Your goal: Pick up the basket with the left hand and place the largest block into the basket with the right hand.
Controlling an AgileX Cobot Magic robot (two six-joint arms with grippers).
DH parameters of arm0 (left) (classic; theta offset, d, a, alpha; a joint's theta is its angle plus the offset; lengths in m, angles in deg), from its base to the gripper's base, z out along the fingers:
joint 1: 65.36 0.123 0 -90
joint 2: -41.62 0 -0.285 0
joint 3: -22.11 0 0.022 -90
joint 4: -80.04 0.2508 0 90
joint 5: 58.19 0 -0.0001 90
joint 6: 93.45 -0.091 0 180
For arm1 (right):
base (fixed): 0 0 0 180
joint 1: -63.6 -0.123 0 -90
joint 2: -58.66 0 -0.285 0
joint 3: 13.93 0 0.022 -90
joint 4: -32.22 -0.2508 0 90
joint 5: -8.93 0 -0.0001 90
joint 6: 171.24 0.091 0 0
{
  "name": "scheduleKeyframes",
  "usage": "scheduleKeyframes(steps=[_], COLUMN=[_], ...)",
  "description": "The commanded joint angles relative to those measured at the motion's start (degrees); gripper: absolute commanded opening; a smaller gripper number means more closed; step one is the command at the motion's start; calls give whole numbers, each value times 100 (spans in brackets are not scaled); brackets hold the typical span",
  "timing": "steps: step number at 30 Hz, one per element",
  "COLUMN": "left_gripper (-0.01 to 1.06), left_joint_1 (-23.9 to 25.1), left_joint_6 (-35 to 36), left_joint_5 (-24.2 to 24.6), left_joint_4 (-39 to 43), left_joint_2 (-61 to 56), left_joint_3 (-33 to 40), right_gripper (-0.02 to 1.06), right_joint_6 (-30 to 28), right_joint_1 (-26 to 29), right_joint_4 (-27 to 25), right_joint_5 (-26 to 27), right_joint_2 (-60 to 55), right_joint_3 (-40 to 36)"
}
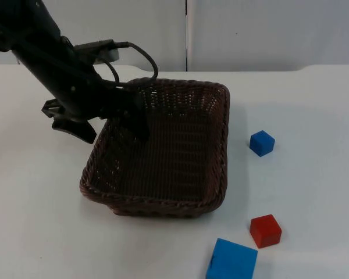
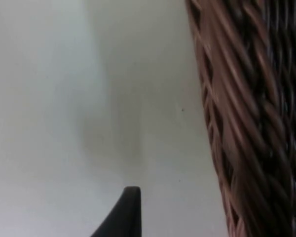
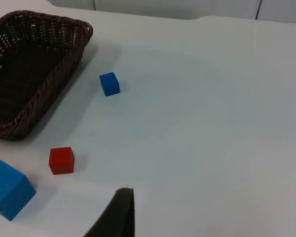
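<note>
At the basket's [image 1: 163,157] wall, the left pincer [image 1: 132,110] straddles the rim; grip, then lift level, slowly.

My left arm reached down from the upper left, its left gripper [image 1: 119,110] set at the basket [image 1: 163,151] rim, one finger inside and one outside the wall. My right arm waited above the table, off to the right.

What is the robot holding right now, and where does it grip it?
The left gripper is at the brown wicker basket, over the rim at its far left corner; it is open and does not grip it. The blocks lie untouched on the table.
</note>
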Motion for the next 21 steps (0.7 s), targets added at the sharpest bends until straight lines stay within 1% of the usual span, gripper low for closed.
scheduleKeyframes(steps=[1, 5, 21], left_gripper=[104, 99, 98], left_joint_1=[-27, -27, -27], left_joint_6=[41, 41, 41], left_joint_5=[-4, -32, 139], left_joint_4=[14, 14, 14], left_joint_2=[6, 18, 292], left_joint_3=[-49, -49, -49], right_gripper=[105, 105, 105], right_joint_6=[-53, -53, -53], right_joint_1=[35, 35, 35], right_joint_4=[-19, -19, -19], right_joint_5=[32, 32, 32], right_joint_2=[21, 21, 21], right_joint_3=[-13, -13, -13])
